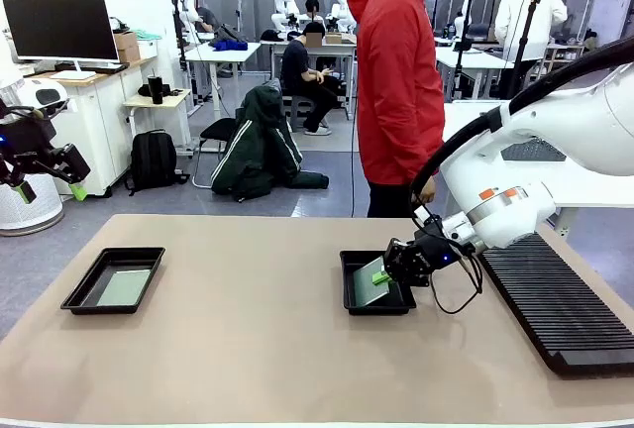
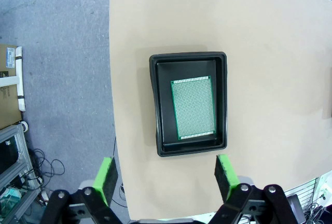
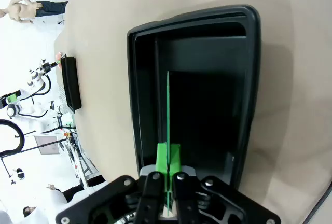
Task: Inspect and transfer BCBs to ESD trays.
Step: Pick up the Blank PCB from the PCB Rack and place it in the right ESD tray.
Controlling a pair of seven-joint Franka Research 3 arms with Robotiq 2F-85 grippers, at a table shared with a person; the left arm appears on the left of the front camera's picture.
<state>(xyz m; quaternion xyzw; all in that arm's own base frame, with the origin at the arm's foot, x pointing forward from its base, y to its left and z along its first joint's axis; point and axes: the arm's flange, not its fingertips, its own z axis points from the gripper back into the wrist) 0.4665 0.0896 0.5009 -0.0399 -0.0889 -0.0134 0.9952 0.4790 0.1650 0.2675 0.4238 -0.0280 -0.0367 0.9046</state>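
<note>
Right gripper (image 3: 167, 168) pinches one BCB (image 3: 168, 115) edge-on between pressed-together fingers, the board reaching down into the middle ESD tray (image 1: 350, 297). Left gripper (image 2: 166, 178) hangs spread above the left tray (image 2: 155, 105), where a second BCB (image 2: 193, 107) lies flat.

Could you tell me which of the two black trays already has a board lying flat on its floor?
The left tray, whose board lies flat. Over the right tray, the right gripper holds its board edge-on.
</note>
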